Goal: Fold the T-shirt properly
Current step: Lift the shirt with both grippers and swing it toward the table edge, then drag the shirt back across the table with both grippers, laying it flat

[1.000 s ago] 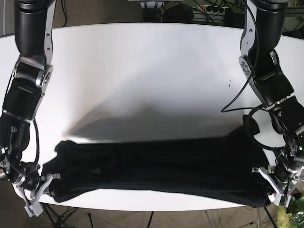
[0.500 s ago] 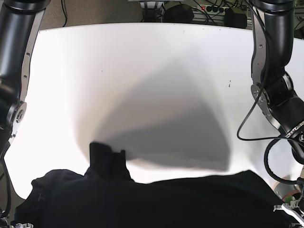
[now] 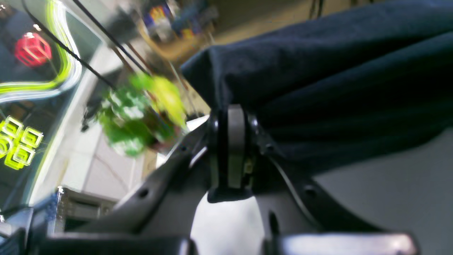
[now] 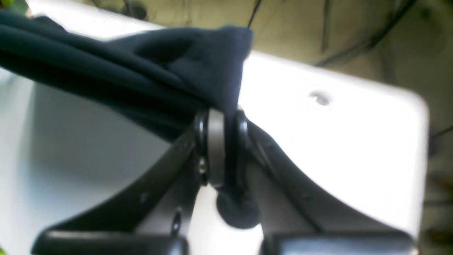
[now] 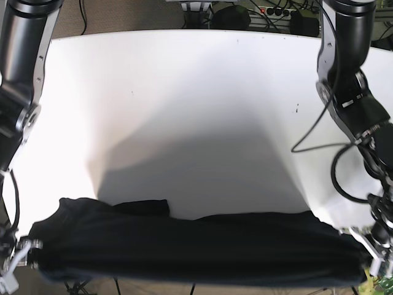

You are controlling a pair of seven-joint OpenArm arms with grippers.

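**Shirt stretched between both grips**

Between the two sets of fingers, the dark shirt (image 5: pixel 196 249) hangs taut above the table's (image 5: pixel 196 92) near edge. Left fingers (image 3: pixel 231 117) pinch one end; right fingers (image 4: pixel 221 122) clamp the other.

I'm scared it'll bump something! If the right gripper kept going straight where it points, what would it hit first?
The shirt. The right gripper is already shut on its corner, so cloth comes first. Beyond that lies the white table, though depth is hard to judge.

The T-shirt (image 5: pixel 196 249) spans the table's (image 5: pixel 196 92) near edge between 2 grippers.
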